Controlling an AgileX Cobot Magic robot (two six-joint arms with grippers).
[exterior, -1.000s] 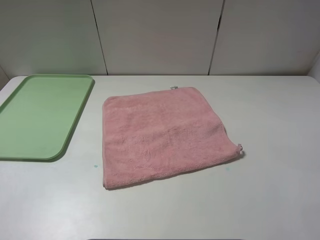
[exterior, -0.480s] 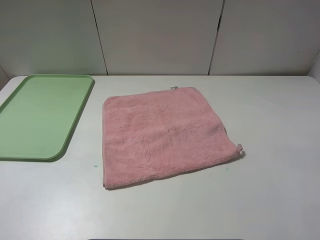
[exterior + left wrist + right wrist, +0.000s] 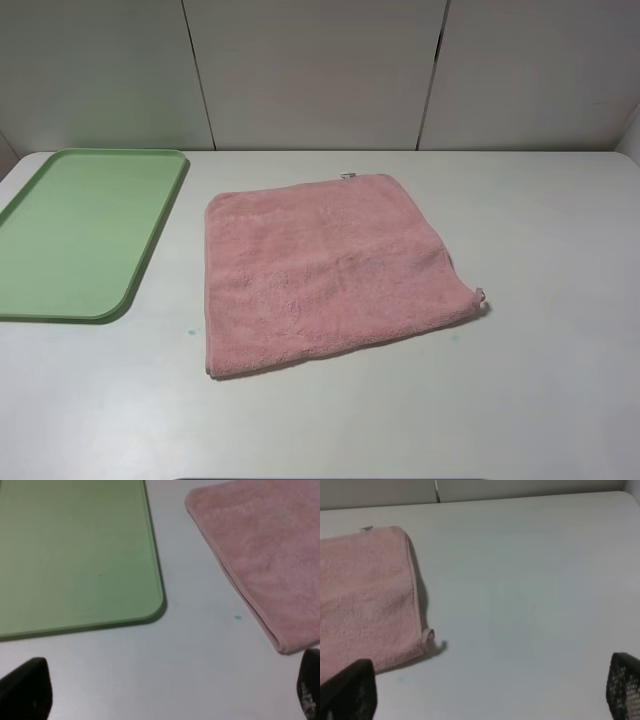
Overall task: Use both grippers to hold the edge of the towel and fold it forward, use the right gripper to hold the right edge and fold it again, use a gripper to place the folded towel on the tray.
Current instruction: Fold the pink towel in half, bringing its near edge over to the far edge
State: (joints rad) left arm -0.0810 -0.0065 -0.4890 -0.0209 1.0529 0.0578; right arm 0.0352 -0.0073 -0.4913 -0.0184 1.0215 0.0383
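Exterior high view: the square salmon-pink terry towel (image 3: 330, 270) lay spread flat mid-way across the white table (image 3: 540, 390). Its small white label (image 3: 347, 177) sat on the far hem and its loop (image 3: 480, 296) at the near right corner. The flat light green plastic tray (image 3: 90, 235) lay to its left, apart.

Left wrist view: the left gripper (image 3: 167, 695) hung over the table between tray and towel, jaws wide apart, holding nothing.

Right wrist view: the right gripper (image 3: 485, 692) hung off the towel's loop corner, jaws wide apart, empty.

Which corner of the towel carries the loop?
The near-right corner of the towel, where the loop sticks out; the other three corners show none.
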